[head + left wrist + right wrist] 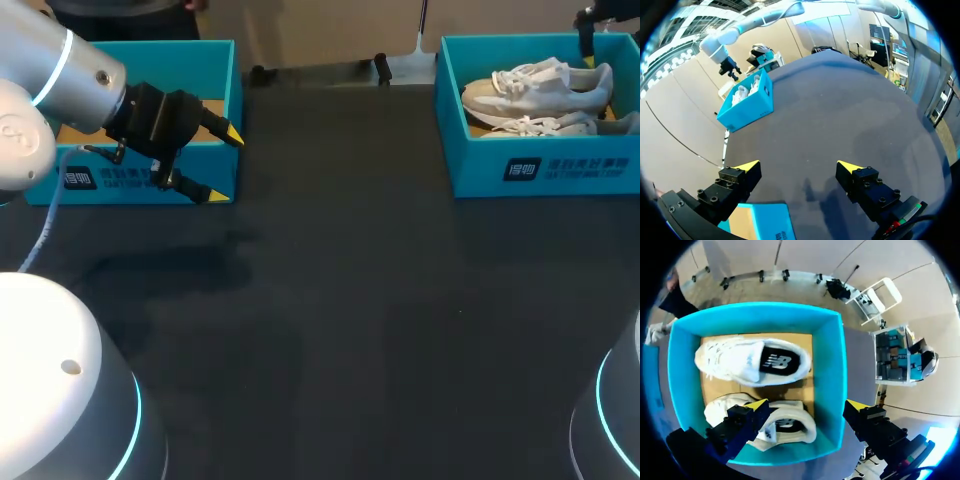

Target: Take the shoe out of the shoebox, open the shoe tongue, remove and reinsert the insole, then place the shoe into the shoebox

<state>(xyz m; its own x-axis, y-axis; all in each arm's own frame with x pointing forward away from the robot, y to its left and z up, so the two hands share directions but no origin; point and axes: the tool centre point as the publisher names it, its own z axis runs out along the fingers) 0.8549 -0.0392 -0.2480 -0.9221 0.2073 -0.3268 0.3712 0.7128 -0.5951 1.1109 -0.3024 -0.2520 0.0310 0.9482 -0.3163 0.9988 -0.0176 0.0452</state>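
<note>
A blue shoebox [545,165] at the table's far right holds two white shoes. In the right wrist view one shoe [752,360] lies farther in and the other shoe [790,427] lies under my gripper. My right gripper [807,405] hangs open above this box [831,365]. One finger is over the nearer shoe and the other is past the box's side wall. It holds nothing. A second blue shoebox [140,175] sits at the far left. My left gripper [224,165] stands open and empty at its right front corner [762,222].
Dark table surface [340,300] stretches between the two boxes. In the left wrist view the box with the shoes [747,100] lies far ahead across the table, with my right arm [725,60] above it.
</note>
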